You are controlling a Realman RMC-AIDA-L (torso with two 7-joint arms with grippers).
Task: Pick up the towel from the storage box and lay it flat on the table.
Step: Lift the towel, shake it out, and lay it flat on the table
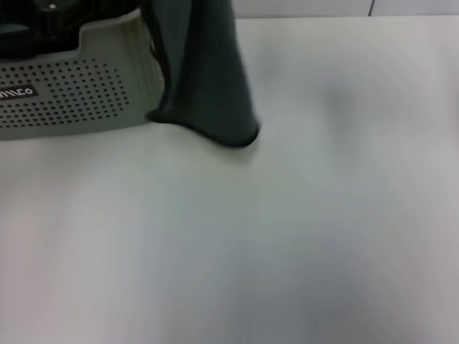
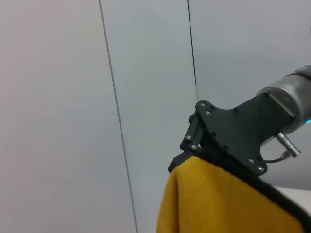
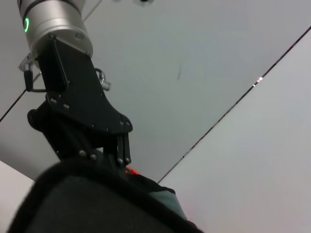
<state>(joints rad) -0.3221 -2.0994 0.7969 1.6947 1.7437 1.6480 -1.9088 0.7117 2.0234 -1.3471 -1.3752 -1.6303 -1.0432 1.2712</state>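
The towel (image 1: pixel 208 79) hangs down from above the head view, dark green with black edging. Its lower edge is just above the table (image 1: pixel 287 236), beside the right end of the storage box (image 1: pixel 79 93). Neither gripper shows in the head view. The left wrist view shows my right gripper (image 2: pixel 192 153) shut on the top edge of the towel's yellow face (image 2: pixel 214 204). The right wrist view shows my left gripper (image 3: pixel 119 160) shut on the top edge of the towel's dark green face (image 3: pixel 87 204).
The storage box stands at the back left of the table, with white lettering on its perforated front wall. Something dark (image 1: pixel 25 36) lies inside it. The white table stretches out in front of and to the right of the hanging towel.
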